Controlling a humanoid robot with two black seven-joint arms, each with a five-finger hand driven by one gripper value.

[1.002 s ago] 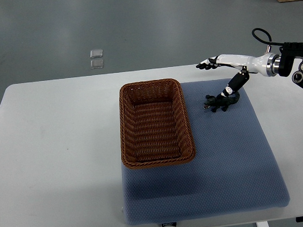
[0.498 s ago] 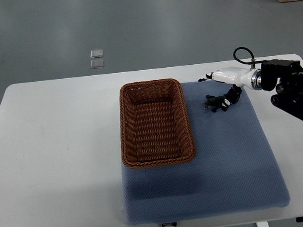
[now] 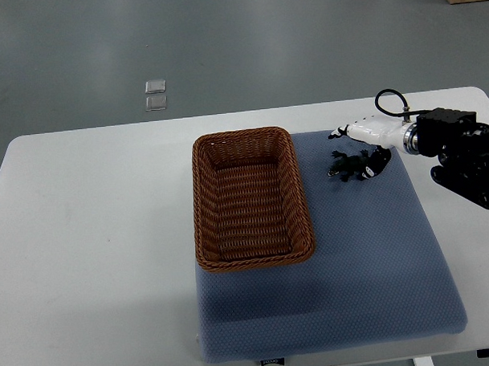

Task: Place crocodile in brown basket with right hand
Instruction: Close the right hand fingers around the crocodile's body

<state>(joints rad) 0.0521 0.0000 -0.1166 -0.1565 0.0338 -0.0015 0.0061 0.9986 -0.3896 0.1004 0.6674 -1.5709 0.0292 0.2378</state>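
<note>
Item 1: table [image 3: 86, 237], one, white, with rounded corners.

Item 2: mat [image 3: 352, 276], one, blue and textured, covering the right part of the table up to its near edge.

Item 3: brown basket [image 3: 198, 201], one, rectangular woven wicker. It sits partly on the mat's left side and holds nothing.

Item 4: crocodile [image 3: 350, 165], one, a small dark green toy with splayed legs. It lies on the mat to the right of the basket, near the mat's far edge and outside the basket.

Item 5: right hand [image 3: 363, 135], one, white with dark tips, directly over and just beyond the crocodile. Its fingers do not hold the toy.

Item 6: clear squares [image 3: 155, 86], two, small, one behind the other on the grey floor beyond the table.
</note>
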